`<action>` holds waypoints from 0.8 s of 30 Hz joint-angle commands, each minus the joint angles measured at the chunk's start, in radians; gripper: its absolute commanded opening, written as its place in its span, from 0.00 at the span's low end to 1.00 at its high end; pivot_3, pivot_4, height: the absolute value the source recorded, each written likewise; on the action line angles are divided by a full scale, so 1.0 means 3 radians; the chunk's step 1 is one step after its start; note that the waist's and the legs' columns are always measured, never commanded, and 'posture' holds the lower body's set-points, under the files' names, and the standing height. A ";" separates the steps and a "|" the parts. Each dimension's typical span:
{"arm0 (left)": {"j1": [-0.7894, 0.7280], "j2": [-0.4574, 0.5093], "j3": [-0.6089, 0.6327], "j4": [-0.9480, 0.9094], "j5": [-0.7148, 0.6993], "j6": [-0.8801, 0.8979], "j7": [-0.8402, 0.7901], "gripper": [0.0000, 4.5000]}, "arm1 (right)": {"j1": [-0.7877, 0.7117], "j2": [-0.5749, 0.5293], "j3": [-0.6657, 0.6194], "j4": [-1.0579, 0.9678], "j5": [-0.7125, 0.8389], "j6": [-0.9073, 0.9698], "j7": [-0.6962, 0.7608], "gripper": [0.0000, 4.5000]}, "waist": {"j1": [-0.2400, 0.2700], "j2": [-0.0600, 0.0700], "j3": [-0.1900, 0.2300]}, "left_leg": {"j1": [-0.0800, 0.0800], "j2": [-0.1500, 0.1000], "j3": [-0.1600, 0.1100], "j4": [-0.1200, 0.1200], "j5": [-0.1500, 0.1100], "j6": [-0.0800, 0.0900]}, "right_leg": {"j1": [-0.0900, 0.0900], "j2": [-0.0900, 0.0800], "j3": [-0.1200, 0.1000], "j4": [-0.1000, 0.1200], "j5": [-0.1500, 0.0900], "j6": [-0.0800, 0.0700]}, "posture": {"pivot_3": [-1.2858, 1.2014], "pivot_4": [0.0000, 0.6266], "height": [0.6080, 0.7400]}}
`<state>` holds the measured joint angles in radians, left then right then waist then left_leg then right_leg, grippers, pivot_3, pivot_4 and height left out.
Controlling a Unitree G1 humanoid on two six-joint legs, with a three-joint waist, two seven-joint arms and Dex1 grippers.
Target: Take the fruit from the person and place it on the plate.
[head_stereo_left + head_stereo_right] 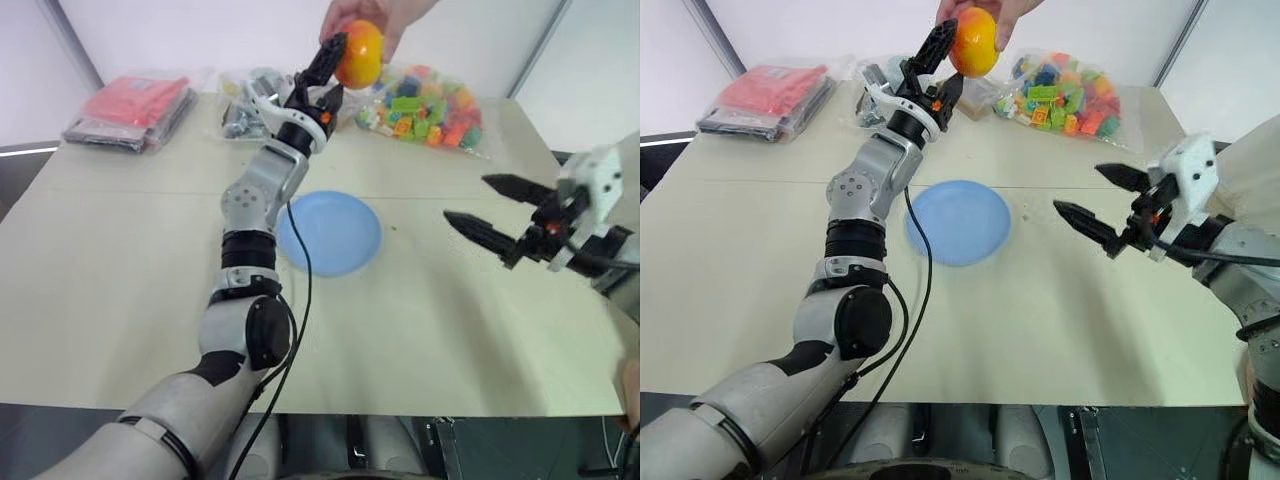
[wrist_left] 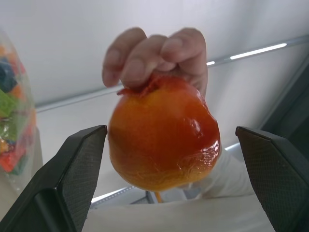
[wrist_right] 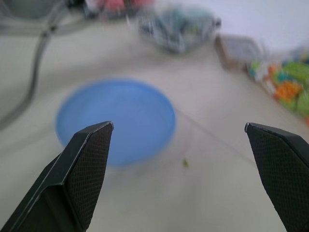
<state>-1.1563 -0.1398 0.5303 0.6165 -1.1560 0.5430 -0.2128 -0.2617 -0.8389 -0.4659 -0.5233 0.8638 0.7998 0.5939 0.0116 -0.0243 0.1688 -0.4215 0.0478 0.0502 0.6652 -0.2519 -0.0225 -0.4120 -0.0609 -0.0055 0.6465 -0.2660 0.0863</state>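
Handover at frame top: my left gripper (image 2: 166,145) gapes around the fruit (image 1: 360,54).
Person's hand (image 1: 372,14) grips it; closing off-centre could squirt it away.

This looks like a robot test room or lab rather than a home. A wide, plain cream-coloured desk (image 1: 120,290) stands against bare white wall panels with grey metal frames. Along its far edge lie props in clear plastic bags: a bag of bright multicoloured toy blocks (image 1: 428,110), a flat pack of red material (image 1: 132,108) and a bag of grey and white parts (image 1: 250,100). A black cable (image 1: 303,290) trails across the top.
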 commanded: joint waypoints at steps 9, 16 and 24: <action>-0.0202 0.0000 -0.0007 0.0043 -0.0005 0.0006 -0.0157 0.99 | -0.0254 0.0069 -0.0205 -0.0137 0.0701 0.0119 -0.0478 1.00 | 0.0007 0.0000 0.0000 | -0.0007 0.0000 0.0000 0.0000 0.0000 0.0000 | -0.0003 -0.0002 -0.0001 -0.0002 0.0000 0.0000 | 0.52 0.24 0.93; -0.0335 0.0008 0.0018 0.0303 0.0048 -0.0076 -0.0276 0.99 | -0.0186 0.0024 -0.0185 -0.0179 0.0693 0.0094 -0.0526 1.00 | 0.0004 0.0000 0.0000 | -0.0011 0.0000 0.0000 -0.0001 0.0000 0.0000 | -0.0008 -0.0001 -0.0001 -0.0002 0.0000 0.0000 | 0.52 0.24 0.93; -0.0413 0.0030 0.0042 0.0447 0.0088 -0.0117 -0.0360 0.80 | -0.0141 -0.0005 -0.0186 -0.0204 0.0690 0.0070 -0.0579 1.00 | 0.0003 0.0000 0.0000 | -0.0012 0.0000 0.0000 -0.0001 0.0000 0.0000 | -0.0010 -0.0001 -0.0001 -0.0002 0.0000 0.0000 | 0.52 0.24 0.93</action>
<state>-1.2353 -0.1334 0.5437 0.7652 -1.1320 0.5116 -0.3019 -0.2966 -0.8247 -0.4973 -0.5494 1.0634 0.8429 0.4241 0.0126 -0.0243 0.1688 -0.4252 0.0477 0.0502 0.6649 -0.2520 -0.0224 -0.4152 -0.0612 -0.0058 0.6460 -0.2659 0.0864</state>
